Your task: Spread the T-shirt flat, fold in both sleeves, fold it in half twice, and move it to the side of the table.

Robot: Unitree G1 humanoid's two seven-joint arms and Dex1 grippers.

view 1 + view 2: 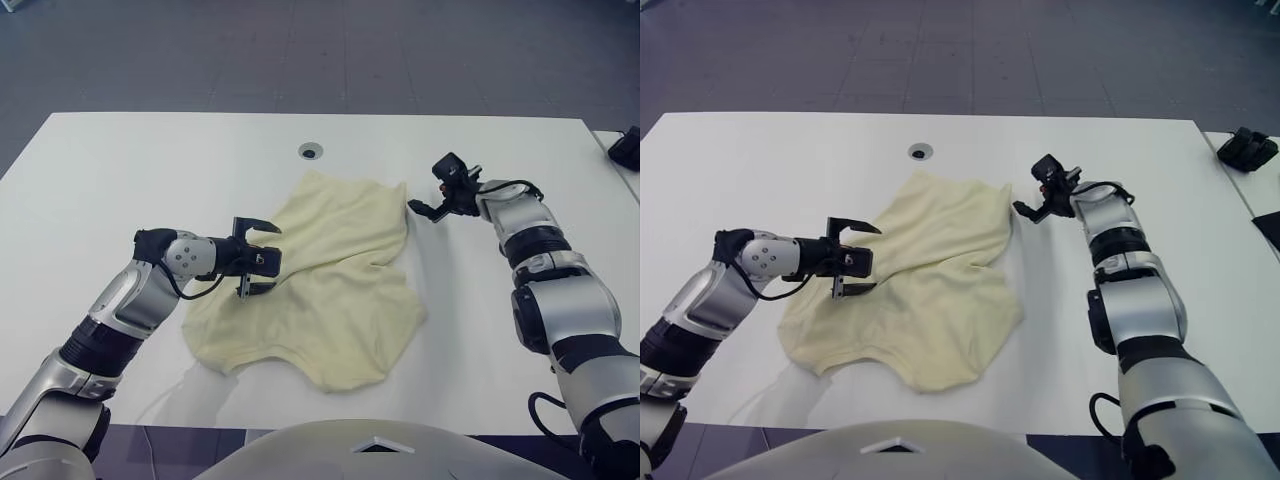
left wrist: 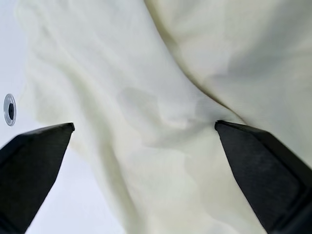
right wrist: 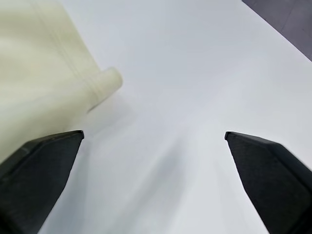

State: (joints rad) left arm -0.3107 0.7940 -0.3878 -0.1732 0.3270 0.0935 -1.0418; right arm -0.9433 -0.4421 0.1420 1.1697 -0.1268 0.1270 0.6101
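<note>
Left eye view is showing a white table (image 1: 120,170) taking up most of the scene, with grey tiled floor (image 1: 300,50) running beyond its far edge. A small round cable hole (image 1: 311,151) is sitting in the tabletop toward 12 o'clock. Off at 3 o'clock, past the table's right edge, a dark object (image 1: 1245,148) is resting on what is probably a neighbouring white surface.

The T-shirt (image 1: 330,290), pale cream, is lying rumpled around the middle of the table, reaching toward 6 o'clock. It is bunched rather than spread, with a diagonal fold crossing it and one layer lapping over another.

The left gripper (image 1: 272,260) is hovering at the shirt's 9 o'clock edge, its two fingers spread wide and pointing toward 3 o'clock. In the left wrist view the left gripper's jaws are standing far apart over creased cloth, gripping nothing.

The right gripper (image 1: 425,205) is sitting just beside the shirt's corner at 2 o'clock, over bare tabletop. In the right wrist view its jaws are likewise gaping wide and holding nothing, with a rolled hem corner (image 3: 105,83) of the shirt lying near one finger.

Nothing is lying between either gripper and the cloth.
</note>
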